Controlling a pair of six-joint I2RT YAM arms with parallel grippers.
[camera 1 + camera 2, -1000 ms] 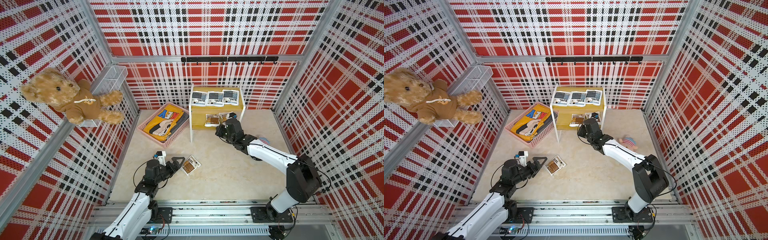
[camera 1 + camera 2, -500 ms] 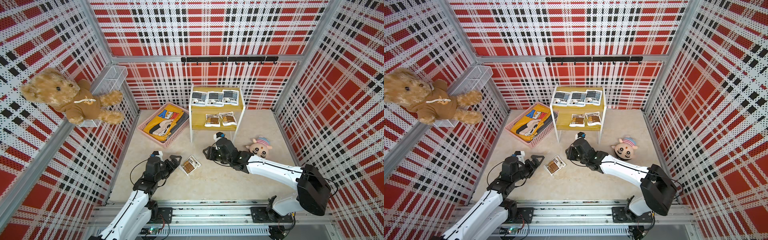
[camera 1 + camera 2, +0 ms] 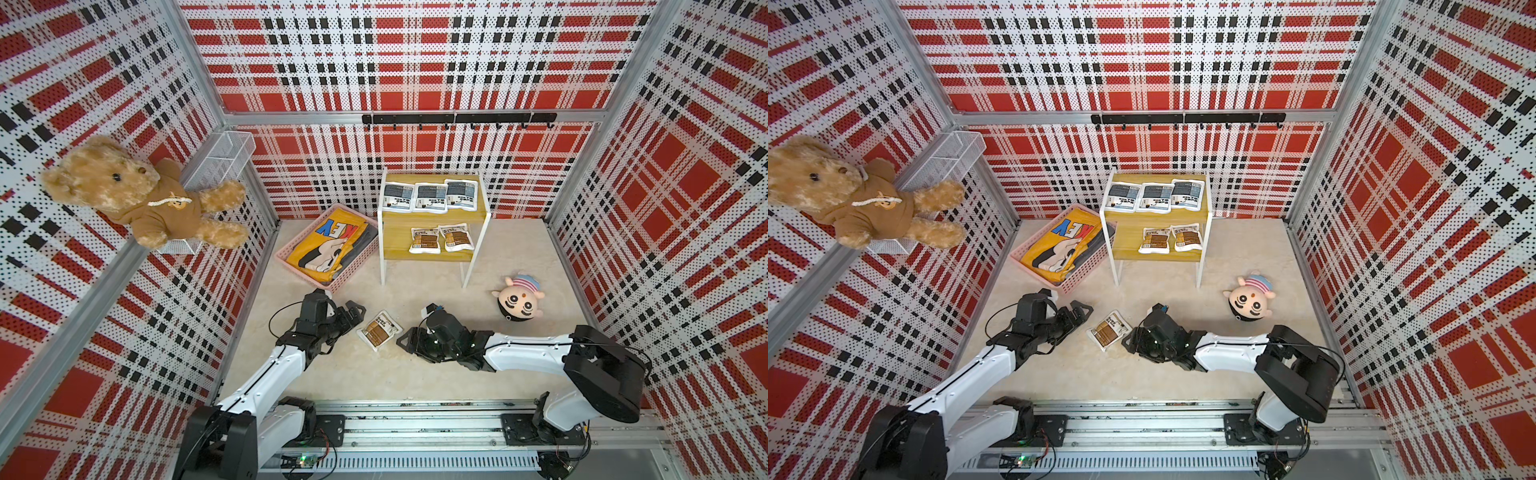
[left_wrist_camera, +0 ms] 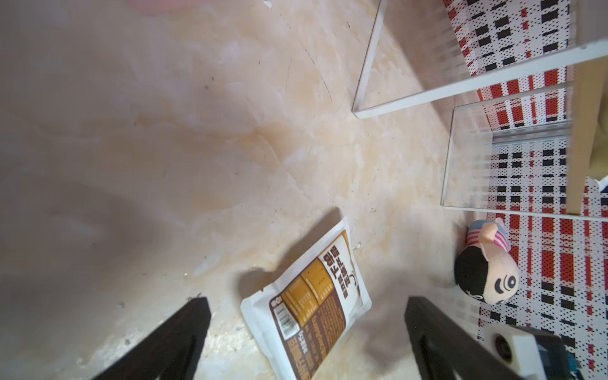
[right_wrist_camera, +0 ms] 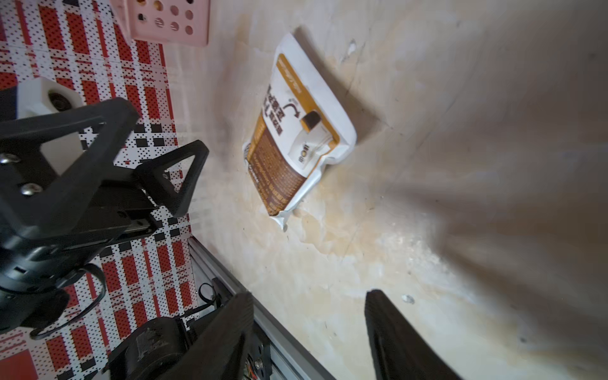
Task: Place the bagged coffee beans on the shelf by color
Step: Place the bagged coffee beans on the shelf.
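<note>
In both top views, three grey-blue pouches (image 3: 430,196) line the upper board of the shelf (image 3: 397,239), and two brown pouches (image 3: 440,240) lie on its lower board. Their print is too small to read. A yellow garment (image 3: 328,245) shows big letters, seemingly "KEY". A third pouch (image 3: 379,329), also brown, lies flat on the floor between the left gripper (image 3: 360,312) and the right gripper (image 3: 405,338). Both arms reach low toward it with fingers spread, touching nothing.

In the left wrist view, this pouch sits just ahead of the wide-open fingers (image 4: 184,332), midway between them. It bears Chinese characters and a barcode; the finer print is unreadable.

In the right wrist view, the fingers (image 5: 388,329) stand parted and empty. The pouch lies well beyond their tips, showing Chinese characters and a curved arrow.
</note>
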